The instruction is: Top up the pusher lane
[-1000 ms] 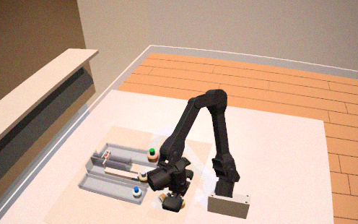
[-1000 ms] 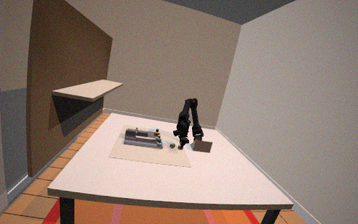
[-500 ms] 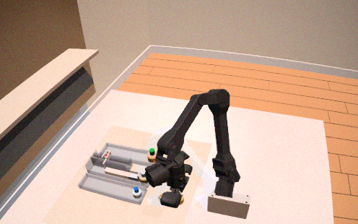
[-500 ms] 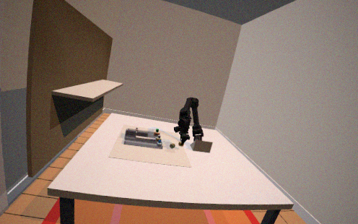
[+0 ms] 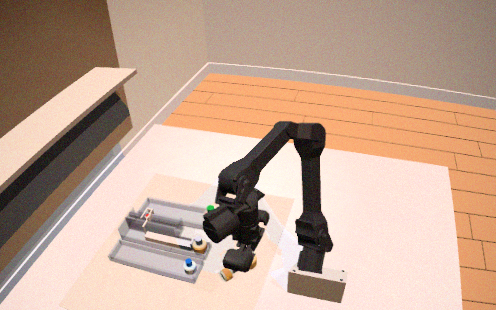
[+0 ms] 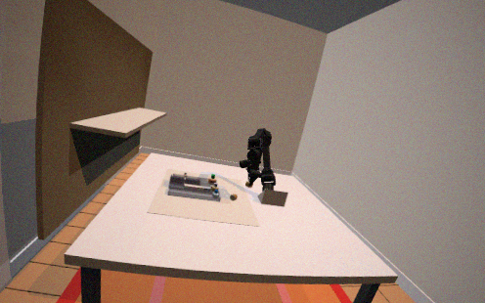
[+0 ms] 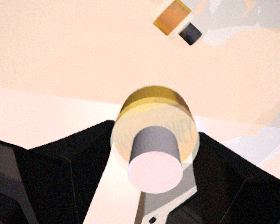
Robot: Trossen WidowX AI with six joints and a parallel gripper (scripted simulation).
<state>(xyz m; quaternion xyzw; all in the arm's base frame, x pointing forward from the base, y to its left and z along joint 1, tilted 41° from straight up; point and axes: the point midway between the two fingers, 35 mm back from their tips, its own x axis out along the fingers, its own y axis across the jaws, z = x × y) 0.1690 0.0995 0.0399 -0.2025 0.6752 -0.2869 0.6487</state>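
Note:
My gripper [image 5: 240,260] [image 6: 248,183] [image 7: 155,133] is shut on a jar [image 7: 153,117] [image 5: 253,260] with an amber body and a grey cap. It holds the jar low over the beige mat [image 5: 98,285], just in front of the grey lane rack [image 5: 128,250] [image 6: 185,187]. A dark-capped amber jar [image 5: 199,245] stands at the front end of the middle lane. A pusher plate sits right behind that jar. A second dark-capped amber jar [image 5: 226,274] [image 7: 176,20] [image 6: 233,196] lies on its side on the mat near the gripper.
A blue-capped jar [image 5: 189,265] [image 6: 215,193] stands at the front of the nearest lane. A green-capped jar [image 5: 210,207] [image 6: 213,176] stands behind the arm. The arm's base block [image 5: 317,284] is at the right. A wall shelf [image 5: 33,130] hangs at the left.

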